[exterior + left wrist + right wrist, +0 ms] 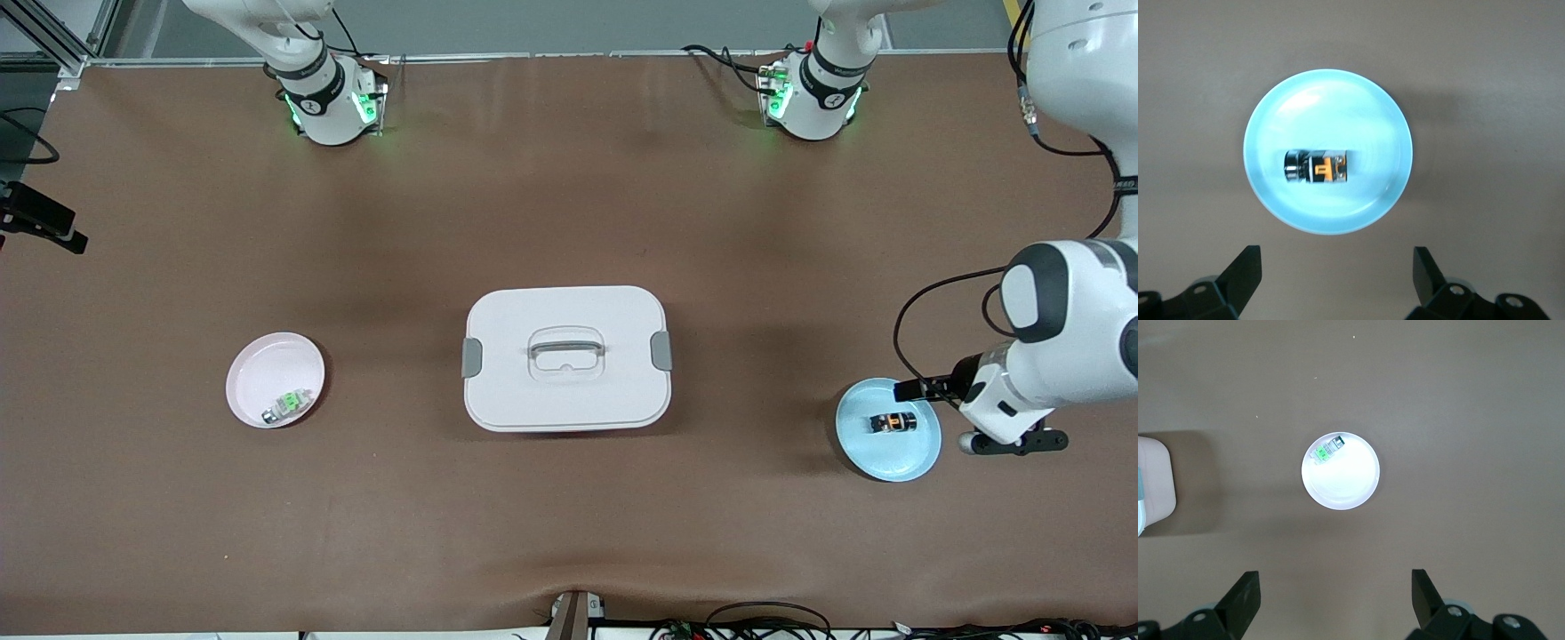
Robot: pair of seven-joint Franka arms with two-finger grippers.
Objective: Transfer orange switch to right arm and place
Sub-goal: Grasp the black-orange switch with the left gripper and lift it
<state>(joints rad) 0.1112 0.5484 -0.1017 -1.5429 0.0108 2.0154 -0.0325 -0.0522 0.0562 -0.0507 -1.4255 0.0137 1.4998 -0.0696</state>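
Observation:
The orange switch (892, 422) lies on its side in the pale blue plate (889, 455) toward the left arm's end of the table. In the left wrist view the switch (1317, 167) sits in the middle of the plate (1331, 100). My left gripper (1337, 273) is open and empty, up in the air over the plate. The left arm (1058, 347) reaches in above that plate. My right gripper (1336, 597) is open and empty, high over the table beside the pink plate (1346, 485); it shows at the left edge of the front view.
A white lidded box (566, 358) with grey clips stands at the table's middle; its edge shows in the right wrist view (1155, 487). The pink plate (267, 364), toward the right arm's end, holds a green-and-silver small part (289, 404), also in the right wrist view (1327, 449).

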